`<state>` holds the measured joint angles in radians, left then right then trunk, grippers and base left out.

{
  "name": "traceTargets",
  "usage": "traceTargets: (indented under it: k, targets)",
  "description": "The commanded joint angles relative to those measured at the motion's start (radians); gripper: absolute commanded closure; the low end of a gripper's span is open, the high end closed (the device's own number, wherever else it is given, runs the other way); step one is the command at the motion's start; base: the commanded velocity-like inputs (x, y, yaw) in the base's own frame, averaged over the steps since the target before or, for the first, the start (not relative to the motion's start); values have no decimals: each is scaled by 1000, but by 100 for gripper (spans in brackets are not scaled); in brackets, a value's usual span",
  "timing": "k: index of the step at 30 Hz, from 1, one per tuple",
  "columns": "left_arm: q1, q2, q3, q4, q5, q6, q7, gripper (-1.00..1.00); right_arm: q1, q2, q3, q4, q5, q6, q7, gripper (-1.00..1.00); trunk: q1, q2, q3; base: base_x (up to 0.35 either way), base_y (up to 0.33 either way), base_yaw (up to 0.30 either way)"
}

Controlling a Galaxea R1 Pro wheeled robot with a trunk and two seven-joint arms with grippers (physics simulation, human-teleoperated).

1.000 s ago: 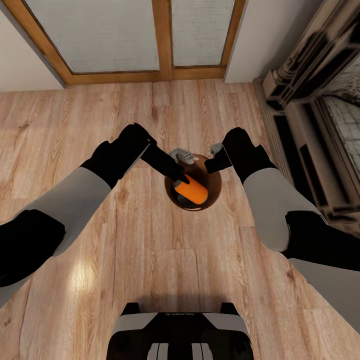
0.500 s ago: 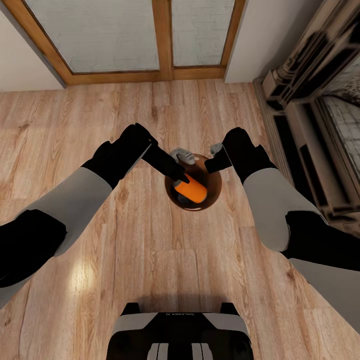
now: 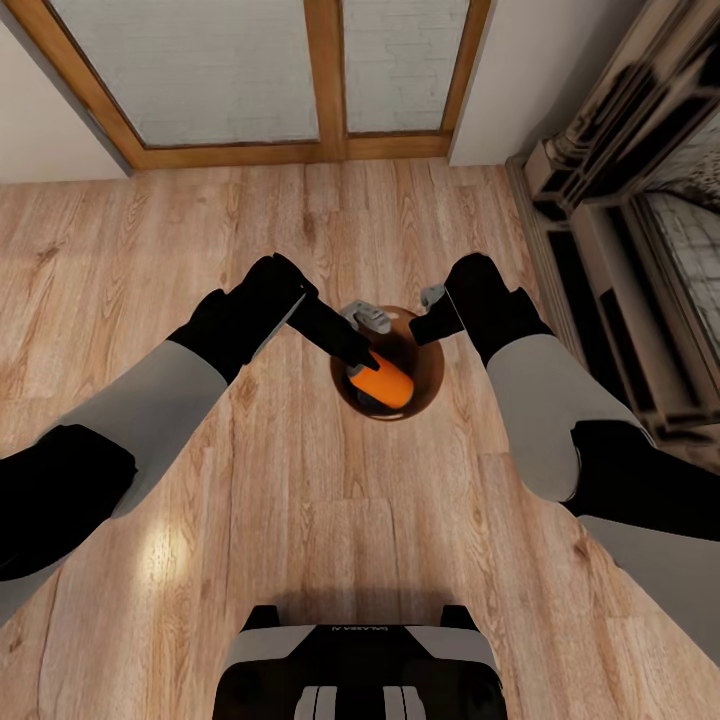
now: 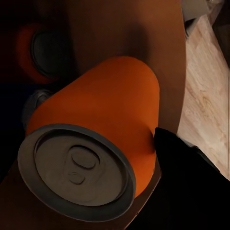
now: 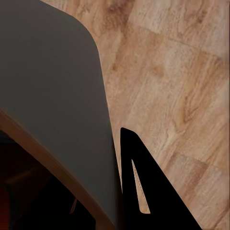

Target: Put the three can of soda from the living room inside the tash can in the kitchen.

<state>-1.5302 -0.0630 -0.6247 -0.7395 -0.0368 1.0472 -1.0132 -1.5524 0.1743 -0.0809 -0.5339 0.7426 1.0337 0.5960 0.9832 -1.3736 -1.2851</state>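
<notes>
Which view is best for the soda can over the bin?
Left wrist view: the soda can sits close up, grey top and orange body clear, above the trash can. Head view shows it small at the left gripper. Right wrist view faces the floor.

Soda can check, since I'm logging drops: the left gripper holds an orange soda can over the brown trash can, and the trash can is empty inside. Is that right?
Not quite. The left gripper does hold an orange soda can over the brown trash can, but the trash can is not empty: the left wrist view shows another can lying in its dark inside.
</notes>
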Motion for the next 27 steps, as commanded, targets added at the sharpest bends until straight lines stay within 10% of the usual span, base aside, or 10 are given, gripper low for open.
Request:
traceTargets:
  k: [1,11,12,27]
  targets:
    - [1,1,-1,1,-20,0,1,100,-1,0,-3,0,-56,13,7,100,0,0,0,0,0,0]
    - [1,1,-1,0,-19,0,3,100,-8,0,-3,2,-85,13,10,100,0,0,0,0,0,0]
    - [1,1,-1,0,-19,0,2,-100,-8,0,-3,2,-86,13,10,100,0,0,0,0,0,0]
    - [2,5,2,-12,-16,0,-2,-100,-9,0,-3,2,-86,13,10,100,0,0,0,0,0,0]
